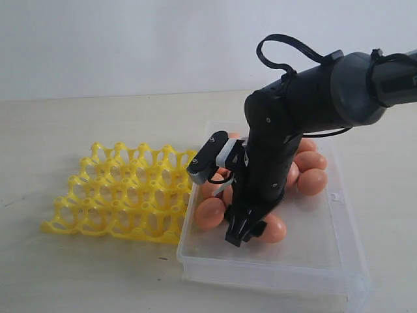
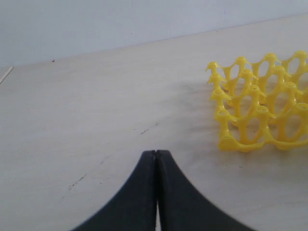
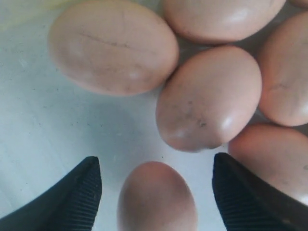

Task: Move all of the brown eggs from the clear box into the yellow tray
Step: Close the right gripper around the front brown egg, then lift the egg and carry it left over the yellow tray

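Several brown eggs point(image 1: 311, 180) lie in the clear box point(image 1: 287, 257) at the right of the exterior view. My right gripper point(image 1: 244, 229) reaches down into the box and stands open. One brown egg point(image 3: 156, 199) sits between its ribbed fingers point(image 3: 79, 195) with a gap on each side. More eggs point(image 3: 113, 45) crowd beyond it. The yellow tray point(image 1: 120, 192) lies empty on the table left of the box. My left gripper point(image 2: 156, 153) is shut on nothing, high over bare table beside the yellow tray point(image 2: 262, 108); it does not show in the exterior view.
The pale wooden table point(image 1: 78, 274) runs round the tray and box. A light wall point(image 1: 130, 45) stands behind. The black right arm point(image 1: 306, 104) hangs over the middle of the box and hides some eggs.
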Tool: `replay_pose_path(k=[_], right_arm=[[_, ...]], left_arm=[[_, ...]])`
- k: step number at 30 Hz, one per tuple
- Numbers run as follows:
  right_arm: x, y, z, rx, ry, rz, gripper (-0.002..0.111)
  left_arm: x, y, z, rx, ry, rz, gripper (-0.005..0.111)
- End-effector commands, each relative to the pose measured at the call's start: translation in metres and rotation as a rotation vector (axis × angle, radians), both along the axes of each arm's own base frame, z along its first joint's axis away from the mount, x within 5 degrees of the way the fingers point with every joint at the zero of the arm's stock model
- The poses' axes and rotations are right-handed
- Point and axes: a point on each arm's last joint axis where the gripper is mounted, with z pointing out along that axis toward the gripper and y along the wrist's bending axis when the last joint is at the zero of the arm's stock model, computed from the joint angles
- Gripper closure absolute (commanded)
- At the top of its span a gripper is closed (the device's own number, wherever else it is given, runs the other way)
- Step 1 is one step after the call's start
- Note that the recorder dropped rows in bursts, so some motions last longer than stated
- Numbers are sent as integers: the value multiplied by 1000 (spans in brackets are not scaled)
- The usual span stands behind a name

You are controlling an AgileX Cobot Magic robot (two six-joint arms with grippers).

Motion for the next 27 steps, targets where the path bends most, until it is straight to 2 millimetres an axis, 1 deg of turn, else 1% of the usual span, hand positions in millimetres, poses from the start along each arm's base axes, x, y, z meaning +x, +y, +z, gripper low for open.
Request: replay_pose_path(k=[1,8,12,15,18,23,27], right_arm=[[-1,1,-5,-12,8,13,45],[-1,0,-22,-45,48,15,45],[-1,1,-25,-46,51,11,45],[0,1,-25,-44,48,11,49],[0,1,-25,-44,48,11,64],[0,1,-25,-44,48,16,107],[1,2,-17,-22,20,12,108]], left_arm=[[0,0,2,-6,-16,-4,107],[0,0,2,-6,-16,-4,107],[0,0,2,-6,-16,-4,107],[0,0,2,-6,-16,-4,107],[0,0,2,-6,-16,-4,107],[0,0,2,-6,-16,-4,107],[0,0,2,-6,-16,-4,107]])
